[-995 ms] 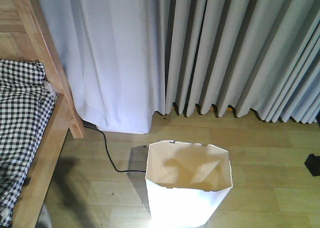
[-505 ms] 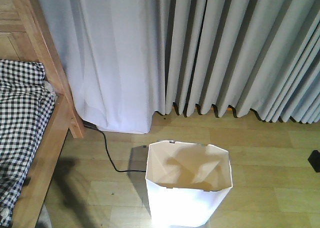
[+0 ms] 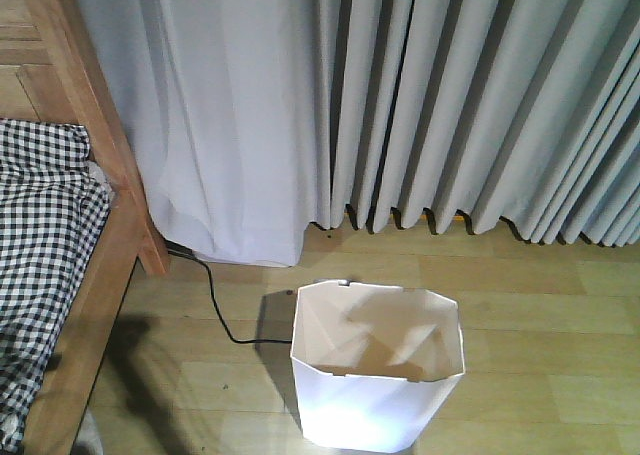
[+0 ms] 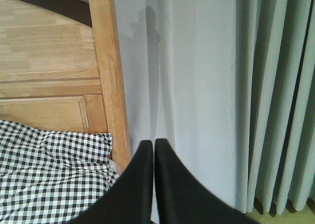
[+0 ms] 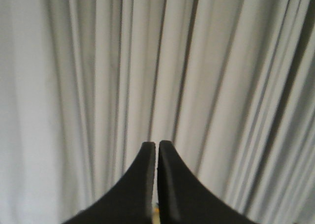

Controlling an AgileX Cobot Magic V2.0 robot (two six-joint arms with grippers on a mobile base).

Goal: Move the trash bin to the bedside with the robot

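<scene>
One view, the front one, is the only place the trash bin (image 3: 378,365) shows up, standing on the wood floor (image 3: 540,325) right of the bedside (image 3: 95,275), near the curtains (image 3: 450,105). Left wrist view has the left gripper (image 4: 154,144) pinched closed on nothing, with the bed post and checked bedding (image 4: 49,170) to its left. Right wrist view just gets the right gripper (image 5: 157,146), also closed and empty, facing curtain folds.

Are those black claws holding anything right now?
No. The left gripper and right gripper are both closed on nothing; the bin stands free.

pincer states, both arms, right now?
Left pincer: closed, holding nothing, pointed past the bed post.
Right pincer: closed, holding nothing, facing the curtain.
</scene>
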